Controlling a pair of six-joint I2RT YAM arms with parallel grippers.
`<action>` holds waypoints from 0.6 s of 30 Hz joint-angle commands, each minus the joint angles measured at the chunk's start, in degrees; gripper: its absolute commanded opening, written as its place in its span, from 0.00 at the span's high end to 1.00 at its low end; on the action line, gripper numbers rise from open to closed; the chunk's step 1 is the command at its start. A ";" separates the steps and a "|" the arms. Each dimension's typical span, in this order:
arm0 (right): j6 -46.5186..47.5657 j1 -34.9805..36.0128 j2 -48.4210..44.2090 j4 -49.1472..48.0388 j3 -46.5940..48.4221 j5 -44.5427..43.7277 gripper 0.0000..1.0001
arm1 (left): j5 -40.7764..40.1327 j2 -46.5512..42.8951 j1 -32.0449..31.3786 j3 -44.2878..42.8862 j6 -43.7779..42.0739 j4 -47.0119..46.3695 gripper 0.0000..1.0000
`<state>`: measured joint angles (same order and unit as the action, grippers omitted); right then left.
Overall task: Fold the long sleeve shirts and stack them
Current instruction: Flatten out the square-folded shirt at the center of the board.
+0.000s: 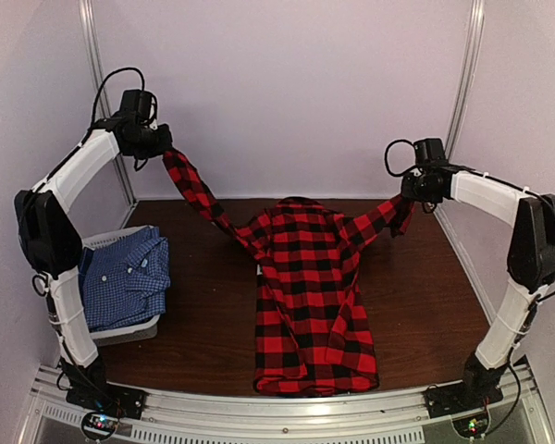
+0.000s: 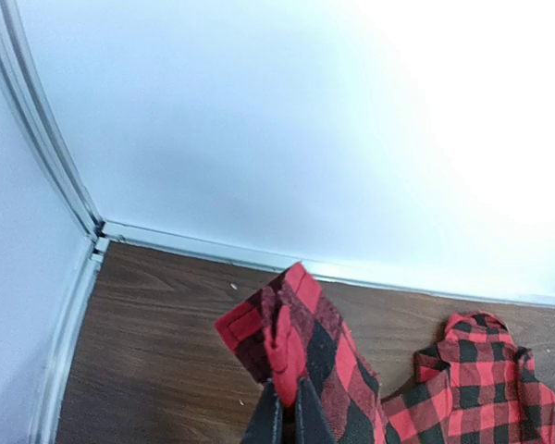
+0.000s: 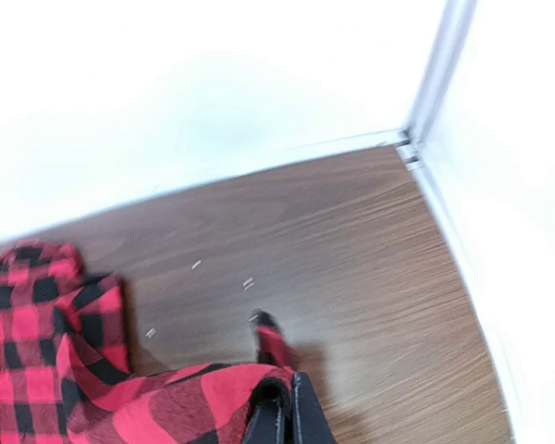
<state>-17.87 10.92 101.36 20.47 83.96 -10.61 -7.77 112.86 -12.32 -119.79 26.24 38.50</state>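
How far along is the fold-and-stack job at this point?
Done, apparently: the blue check shirt lies folded in the basket. In hand: the red plaid shirt lies spread on the table, unfolded, with the left gripper and right gripper each shut on a raised sleeve end. Left: folding it and stacking the two.
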 commanded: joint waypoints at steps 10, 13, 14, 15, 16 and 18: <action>2.10 -9.74 6.00 6.70 13.75 -2.35 1.00 | -1.67 7.73 6.83 -12.29 -5.80 2.37 1.00; 2.22 -10.19 7.23 7.31 14.75 -1.74 1.00 | -1.26 8.59 7.52 -13.40 -5.97 2.31 1.00; 2.16 -10.21 7.57 7.57 15.02 -1.47 1.00 | -0.96 9.15 7.49 -13.78 -6.20 2.28 1.00; 2.14 -11.32 7.94 7.96 15.32 -1.13 0.98 | -0.10 9.49 7.55 -14.21 -6.34 2.29 1.00; 2.14 -11.66 8.23 8.42 15.52 -0.75 0.97 | 1.05 9.89 7.47 -14.40 -6.64 2.03 1.00; 1.90 -11.71 8.05 8.27 14.75 -0.32 0.96 | 1.32 10.66 7.50 -14.63 -6.73 1.62 1.00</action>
<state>-16.23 0.69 109.14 27.38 97.38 -11.11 -8.19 121.56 -5.37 -132.07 21.04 42.15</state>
